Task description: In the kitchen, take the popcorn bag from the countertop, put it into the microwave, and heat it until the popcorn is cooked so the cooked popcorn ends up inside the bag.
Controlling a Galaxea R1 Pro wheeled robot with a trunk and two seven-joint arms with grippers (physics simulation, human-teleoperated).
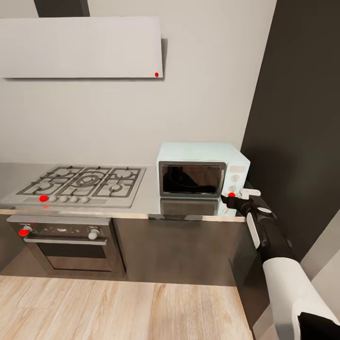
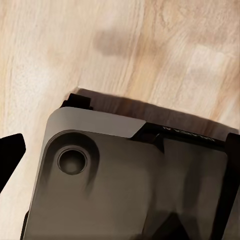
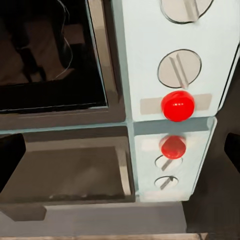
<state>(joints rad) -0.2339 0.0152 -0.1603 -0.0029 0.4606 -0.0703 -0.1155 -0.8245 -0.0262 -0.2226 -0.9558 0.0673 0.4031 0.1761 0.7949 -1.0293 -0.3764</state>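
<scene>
Microwave (image 1: 203,169) shows two knobs (image 3: 179,68), one red dot (image 3: 177,105), door shut.

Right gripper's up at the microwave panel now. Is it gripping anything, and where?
Nothing is held. The right gripper sits open in front of the microwave, near the red button below the two knobs, its fingers apart at the right wrist view's edges.

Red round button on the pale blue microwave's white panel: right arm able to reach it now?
Probably yes. The right gripper sits just before the red round button on the pale blue microwave, with nothing between.
</scene>
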